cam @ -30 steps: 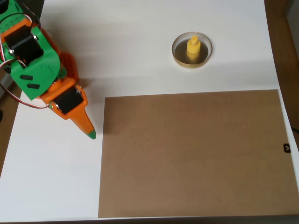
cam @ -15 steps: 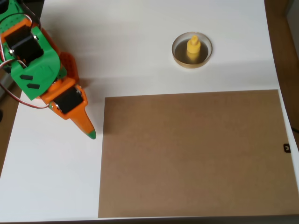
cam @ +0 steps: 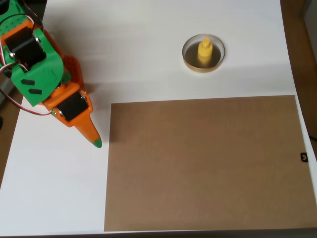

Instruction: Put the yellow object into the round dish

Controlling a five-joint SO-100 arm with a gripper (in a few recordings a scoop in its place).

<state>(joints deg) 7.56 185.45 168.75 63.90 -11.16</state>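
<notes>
- Since the yellow object (cam: 205, 51) already stands upright inside the round dish (cam: 188, 58), I'd say we're basically done.
- My gripper (cam: 93, 139) looks clenched and empty, well apart from the dish.
- Only risk I see: swinging back and bumping the dish.

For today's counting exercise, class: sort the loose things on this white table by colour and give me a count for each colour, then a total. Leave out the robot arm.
Yellow: 1, the small yellow plastic piece with a knob on top, standing in the dish.
Tan-gold: 1, the round shallow dish with a tan-gold rim.
Brown: 1, the flat brown rectangular board.
Total: 3
</notes>
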